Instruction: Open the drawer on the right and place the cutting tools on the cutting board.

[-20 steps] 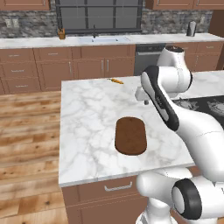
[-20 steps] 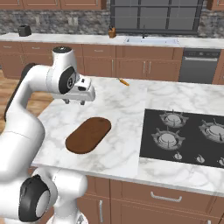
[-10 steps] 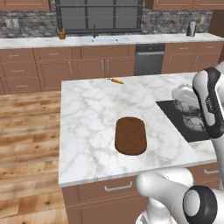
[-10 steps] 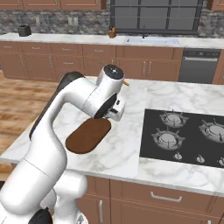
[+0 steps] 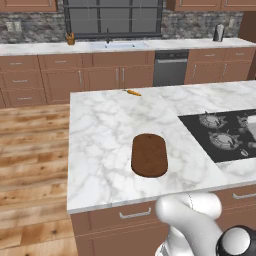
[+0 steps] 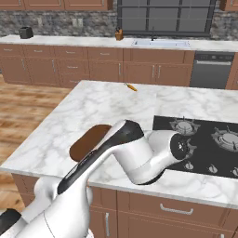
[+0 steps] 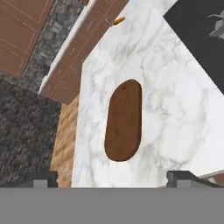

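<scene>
The cutting board is dark brown. The worktop is white with grey marble lines. The little carrot is orange. The stove is black.

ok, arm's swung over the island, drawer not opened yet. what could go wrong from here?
1. The arm lies low across the counter, clear of the cutting board; a sweep could nudge the board.
2. Its wrist sits at the cooktop and could clip the burners.
3. The carrot is a loose item on the island; it might be mistaken for a cutting tool.
</scene>
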